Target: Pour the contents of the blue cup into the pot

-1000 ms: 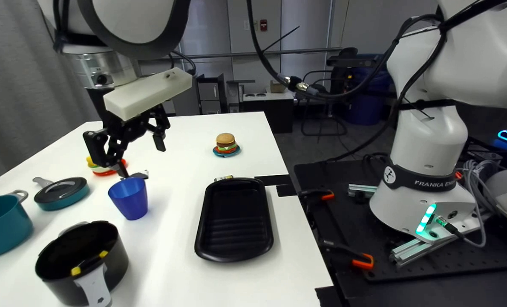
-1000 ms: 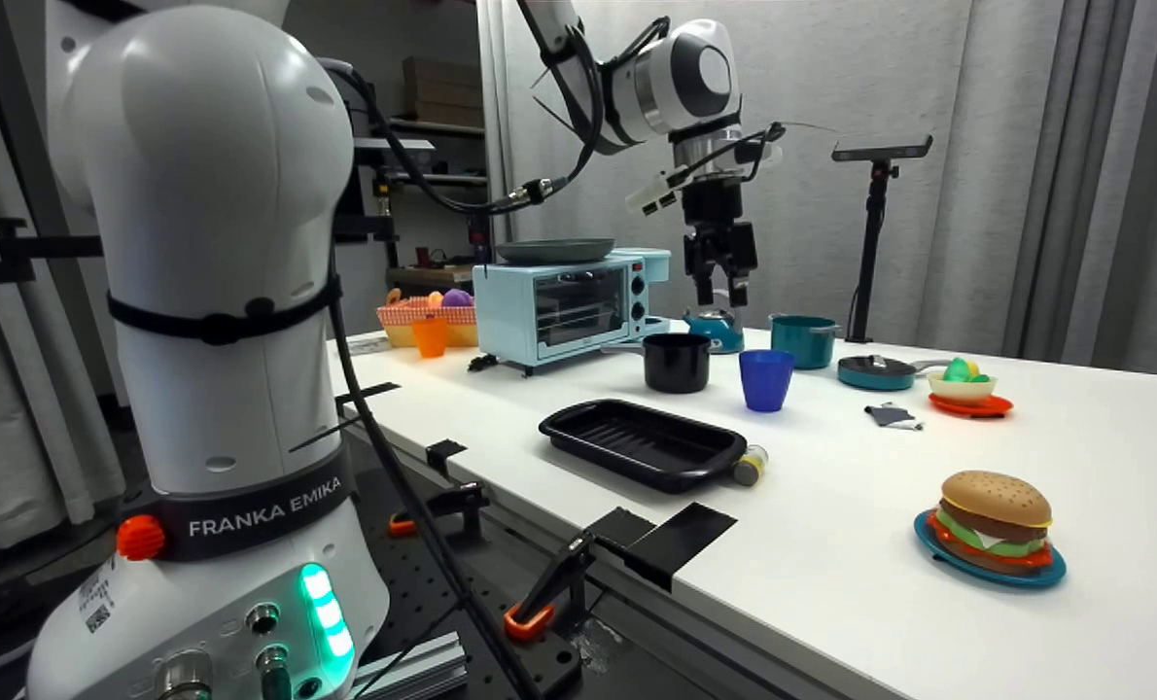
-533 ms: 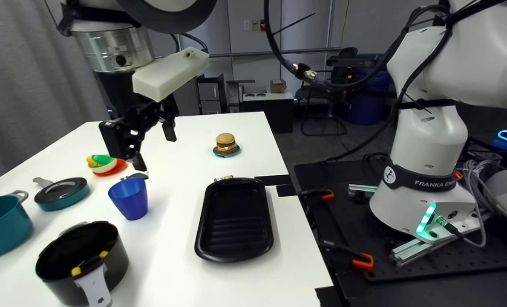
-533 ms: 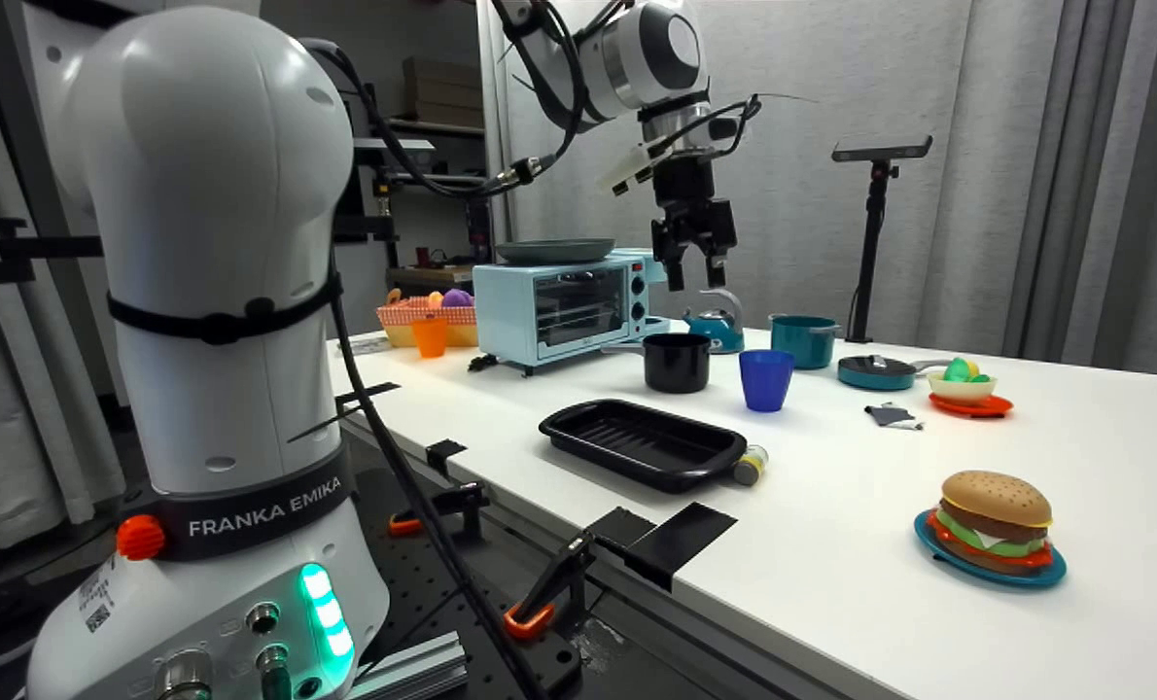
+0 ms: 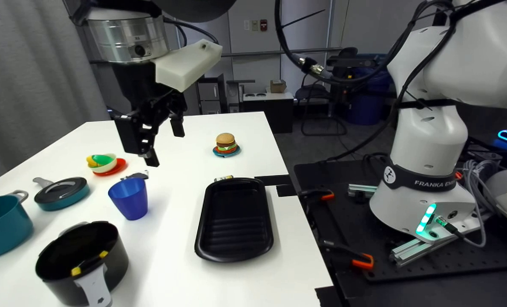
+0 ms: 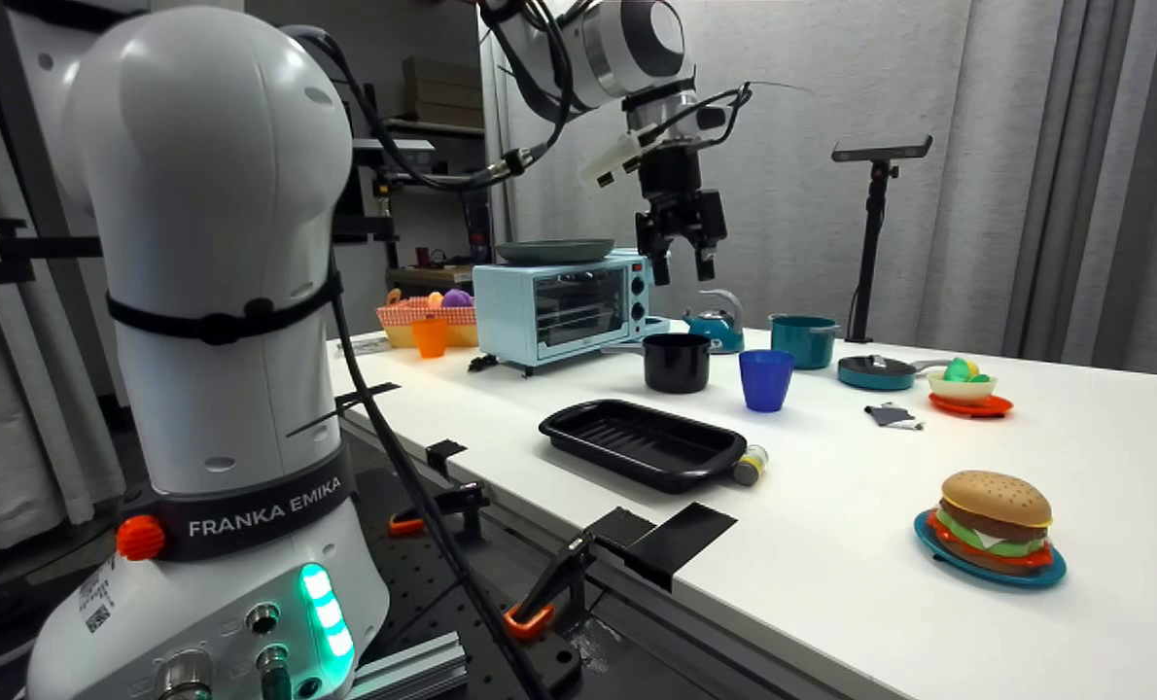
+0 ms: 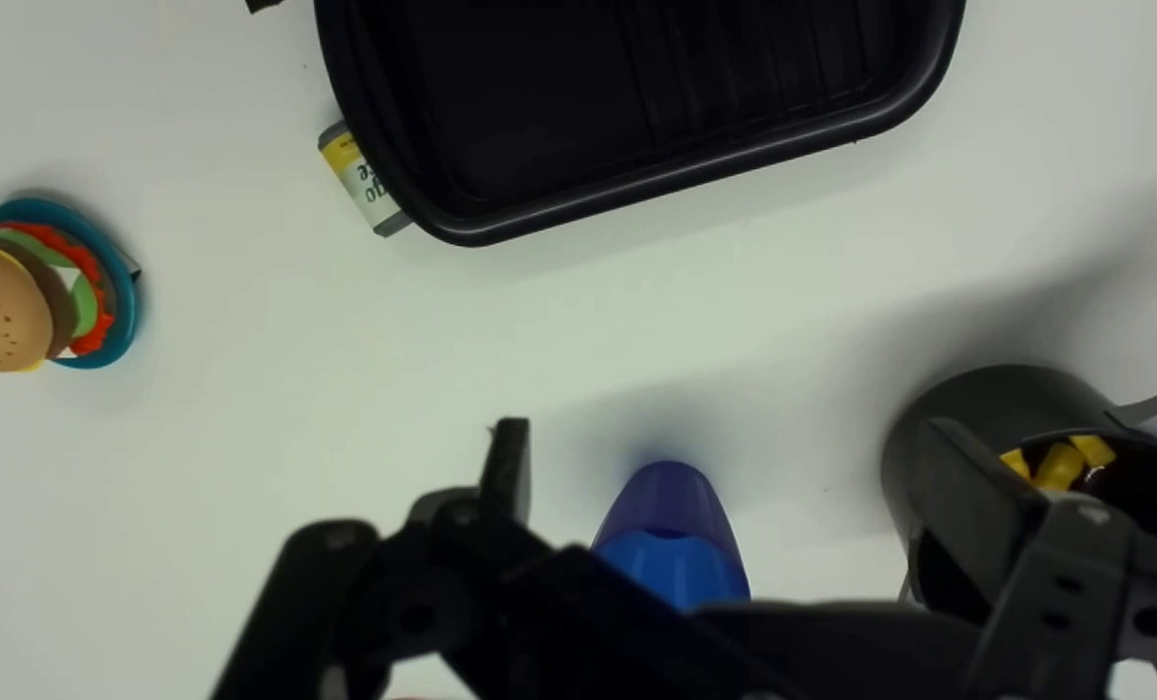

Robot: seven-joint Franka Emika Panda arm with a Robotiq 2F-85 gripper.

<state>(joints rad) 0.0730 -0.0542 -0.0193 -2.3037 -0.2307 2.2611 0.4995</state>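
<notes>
The arm [image 6: 627, 53] reaches down over the surface [image 5: 172, 256] at a slight tilt, its fingers [image 7: 972, 515] spread wide and released. Lower, apart from them, the blue cup [image 5: 135, 205] stands upright near the black pot [image 5: 117, 258]. Compared with a second ago, the fingers sit higher in both exterior views, uncovering the cream bowl [image 5: 109, 166]; cup and pot are unmoved.

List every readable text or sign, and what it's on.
"FRANKA EMIKA": black band around the robot base.
"go" and "ce", it seems, upside down, partly hidden in the wrist view: small can.
Too small to read: coded sticker on the robot base, wrist flange markings, toaster oven markings, red wall box.
</notes>
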